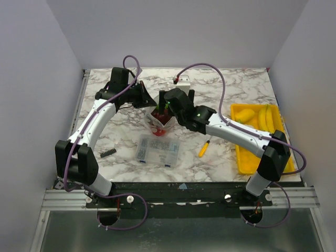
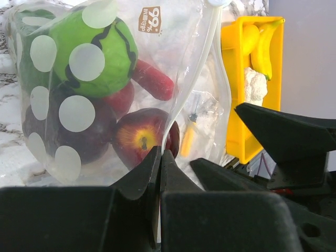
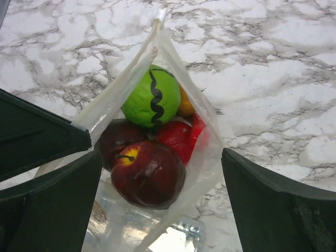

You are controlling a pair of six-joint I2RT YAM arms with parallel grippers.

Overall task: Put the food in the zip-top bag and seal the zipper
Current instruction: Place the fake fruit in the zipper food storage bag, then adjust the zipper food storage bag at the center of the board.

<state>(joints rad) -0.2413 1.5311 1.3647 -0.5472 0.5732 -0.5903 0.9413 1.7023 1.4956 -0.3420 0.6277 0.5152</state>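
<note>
Several food point(image 3: 152, 97) pieces sit inside the bag point(image 1: 159, 119), which stands near the middle of the table point(image 1: 226, 84). I see my left gripper point(image 2: 160, 168) pinching the bag's edge; my right gripper point(image 3: 161, 157) hangs spread over its open mouth.

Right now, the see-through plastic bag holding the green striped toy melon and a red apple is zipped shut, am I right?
No: the see-through plastic bag does hold the green striped toy melon and a red apple, but its mouth stands open, not zipped; the right wrist view shows it.
</note>
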